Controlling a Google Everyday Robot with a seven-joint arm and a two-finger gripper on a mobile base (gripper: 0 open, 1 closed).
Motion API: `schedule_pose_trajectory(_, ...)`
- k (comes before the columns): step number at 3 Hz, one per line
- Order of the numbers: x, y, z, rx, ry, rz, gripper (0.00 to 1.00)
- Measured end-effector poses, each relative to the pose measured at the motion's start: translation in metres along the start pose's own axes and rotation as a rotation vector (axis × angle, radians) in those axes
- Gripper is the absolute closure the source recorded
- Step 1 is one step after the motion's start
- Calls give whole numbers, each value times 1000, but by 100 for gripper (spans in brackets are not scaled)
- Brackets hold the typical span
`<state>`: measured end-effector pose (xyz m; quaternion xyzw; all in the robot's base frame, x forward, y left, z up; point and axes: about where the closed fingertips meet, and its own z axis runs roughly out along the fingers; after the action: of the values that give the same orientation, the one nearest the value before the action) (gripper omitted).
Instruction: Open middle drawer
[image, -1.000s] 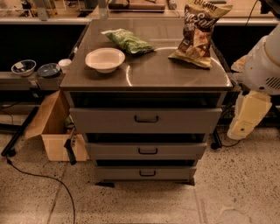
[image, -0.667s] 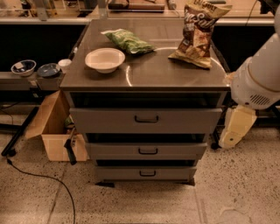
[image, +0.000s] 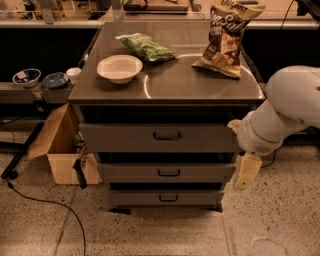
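The middle drawer (image: 167, 172) is the second of three grey drawers in the cabinet, with a low flat front and a small dark loop handle (image: 168, 173). Its front sits in line with the other fronts and looks closed. My gripper (image: 247, 173) hangs as a cream-coloured piece below my white arm (image: 285, 112). It is just off the right end of the middle drawer, at about its height, and holds nothing that I can see.
The taller top drawer (image: 160, 138) and the slim bottom drawer (image: 167, 198) are closed. On the cabinet top (image: 200, 82) are a white bowl (image: 119, 67), a green bag (image: 146, 47) and a chip bag (image: 227, 37). A cardboard box (image: 62, 150) stands on the floor at the left.
My arm and gripper have moved left and down, from beside the top drawer's right edge to the right end of the middle drawer. The drawers have not moved.
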<state>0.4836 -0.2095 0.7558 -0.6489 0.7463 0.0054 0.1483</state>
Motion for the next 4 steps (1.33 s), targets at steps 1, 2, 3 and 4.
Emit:
schedule_pose_trajectory(1,3,3,37,-29,-22,-87,0)
schedule_pose_trajectory(2,3,3,37,-29,-22,-87,0)
schedule_pose_trajectory(3,4,4,38,-34,3,-80,0)
schedule_pose_trajectory(4,8,13,55,-12,31,-36,0)
